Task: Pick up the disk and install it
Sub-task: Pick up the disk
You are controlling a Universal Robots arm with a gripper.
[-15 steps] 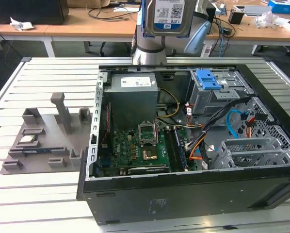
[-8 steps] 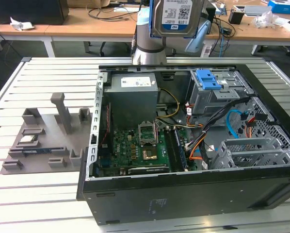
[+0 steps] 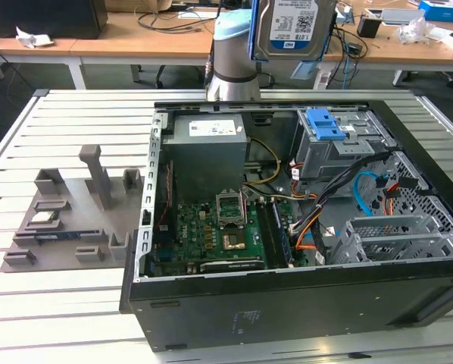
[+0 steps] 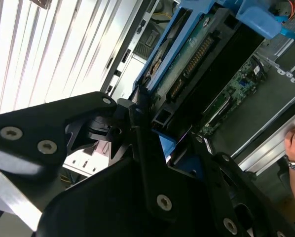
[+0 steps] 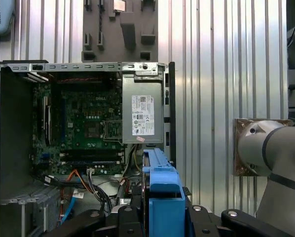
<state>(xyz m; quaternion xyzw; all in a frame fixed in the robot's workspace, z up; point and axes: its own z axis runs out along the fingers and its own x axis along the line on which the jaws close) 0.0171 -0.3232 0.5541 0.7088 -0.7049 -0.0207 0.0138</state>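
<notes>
Firmly clamped, the black gripper [image 5: 163,219] has its jaws pressed on the two broad faces of the flat silver-grey disk [image 3: 291,23] in its blue plastic caddy. Held upright, the disk hangs high above the open black computer case [image 3: 287,311], with free air below its lower edge. Below it in the exterior view lies the grey metal drive cage with a blue latch [image 3: 329,129], beside the grey power supply box [image 3: 207,152]. A grey moulded fixture tray [image 3: 75,212] sits right beside the case on the slatted metal table [image 3: 67,311].
</notes>
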